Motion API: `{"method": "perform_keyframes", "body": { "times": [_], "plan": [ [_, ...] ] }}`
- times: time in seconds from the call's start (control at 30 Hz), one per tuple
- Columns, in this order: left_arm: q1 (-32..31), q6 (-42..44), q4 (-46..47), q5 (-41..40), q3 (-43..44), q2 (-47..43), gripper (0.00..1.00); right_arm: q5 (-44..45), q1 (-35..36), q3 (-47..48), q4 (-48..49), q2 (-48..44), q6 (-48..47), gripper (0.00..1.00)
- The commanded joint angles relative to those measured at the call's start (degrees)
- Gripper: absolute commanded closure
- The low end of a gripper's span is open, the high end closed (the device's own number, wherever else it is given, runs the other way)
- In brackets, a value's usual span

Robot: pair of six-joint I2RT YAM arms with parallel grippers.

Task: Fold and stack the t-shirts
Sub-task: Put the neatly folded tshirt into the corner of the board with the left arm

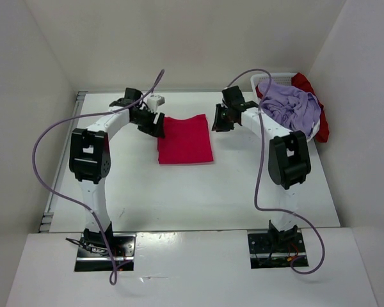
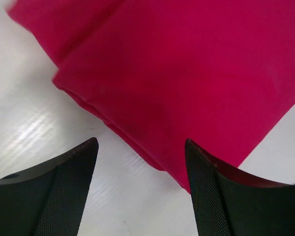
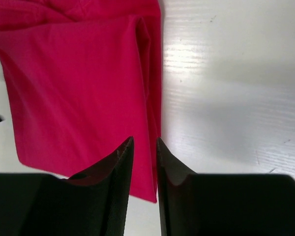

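Folded magenta-pink t-shirt (image 1: 185, 141) flat on the table (image 1: 179, 198), a gripper at each far corner.

Seen from above, the shirt lies as a neat rectangle toward 12 o'clock of the table's middle. The left gripper (image 1: 157, 126) sits at the shirt's 10 o'clock corner with its fingers spread wide and nothing between them; in its wrist view the folded edge runs across just beyond the fingertips (image 2: 140, 147). The right gripper (image 1: 219, 121) is at the 2 o'clock corner, its fingers only a narrow slit apart and holding nothing; the shirt's edge shows past the gap (image 3: 144, 142). At the table's 2 o'clock stands the white basket (image 1: 269, 78), with the lavender t-shirt (image 1: 291, 105) heaped in it and the dark red t-shirt (image 1: 321, 125) draped at its 3 o'clock side.
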Motion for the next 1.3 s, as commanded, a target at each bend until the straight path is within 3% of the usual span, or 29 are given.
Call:
{"method": "perform_keyframes", "body": {
  "times": [0.0,0.1,0.13,0.27,0.4,0.5,0.63,0.67,0.7,0.9,1.17,1.27],
  "plan": [
    [1.59,-4.43,-3.1,8.6,-1.68,3.74,0.22,0.52,0.35,-2.28,3.39,-6.9,-0.83,0.69],
    [0.89,-4.96,-2.57,7.11,-2.21,5.05,0.2,1.04,0.35,-4.66,3.39,-9.9,-0.83,0.69],
    [0.2,-4.96,-2.57,7.11,-2.21,5.06,0.16,1.05,0.35,-5.71,3.39,-10.69,-0.83,0.69],
    [-1.22,-4.96,-2.57,6.5,-2.73,6.46,0.18,2.19,0.35,-6.51,2.86,-14.64,-0.83,0.69],
    [-1.83,-6.2,-1.96,1.93,-3.26,9.97,0.4,4.82,0.35,-6.51,0.5,-18.6,-0.83,0.68],
    [-2.36,-6.2,-3.62,1.4,-0.81,13.14,0.48,6.32,0.35,-5.46,-1.09,-21.76,-0.83,0.65],
    [-2.98,-6.2,-3.63,1.3,0.6,14.37,0.78,7.64,-0.88,-4.22,-2.41,-25.72,-1.36,0.64],
    [-2.98,-6.2,-3.63,1.3,1.21,14.37,0.95,8.25,-0.88,-4.22,-2.93,-26.25,-1.36,0.64],
    [-2.98,-6.2,-4.15,2.09,2.18,14.98,1.0,8.26,-1.4,-3.7,-2.94,-26.25,-1.36,0.64],
    [-0.17,-4.44,-4.15,-0.97,5.43,13.76,1.0,9.84,-2.55,-3.17,-5.31,-28.28,-2.41,0.64],
    [13.61,2.67,-7.4,-13.17,17.47,16.83,1.0,12.29,-2.55,-2.11,-7.16,-30.21,-4.87,0.63],
    [16.0,6.18,-8.1,-16.96,22.48,18.58,1.0,12.3,-2.55,-0.72,-8.3,-30.21,-5.4,0.63]
  ]
}}
